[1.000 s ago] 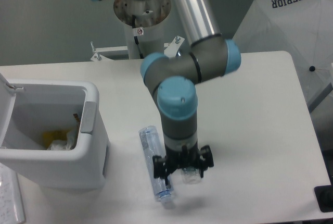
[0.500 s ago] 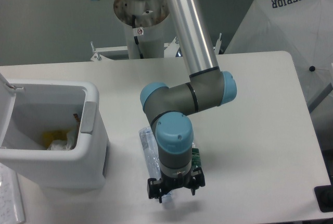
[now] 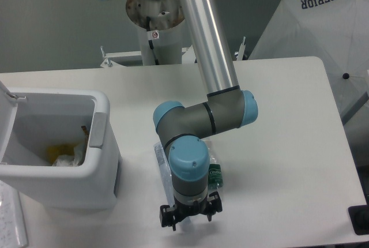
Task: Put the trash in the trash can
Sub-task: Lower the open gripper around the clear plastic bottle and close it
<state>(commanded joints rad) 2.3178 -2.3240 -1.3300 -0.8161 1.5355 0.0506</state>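
Observation:
The trash can (image 3: 102, 122) stands at the table's left with its lid (image 3: 6, 94) swung open. The longer bluish bottle (image 3: 161, 161) lies on the table right of the can; its lower end and cap are hidden under my wrist. The shorter bottle with the dark green label (image 3: 214, 172) lies just right of it, partly hidden by the arm. My gripper (image 3: 189, 218) points down over the near end of the bluish bottle, with its black fingers spread apart. It looks open and holds nothing that I can see.
Yellow and pale scraps (image 3: 60, 151) lie inside the can. A white umbrella (image 3: 323, 23) stands beyond the table's right edge. A black object (image 3: 360, 220) is at the lower right. A sheet of paper (image 3: 11, 219) lies at the lower left. The robot base (image 3: 155, 11) is at the back.
My gripper has moved toward the front and left, from beside the shorter bottle to over the near end of the bluish bottle. Both bottles lie where they were.

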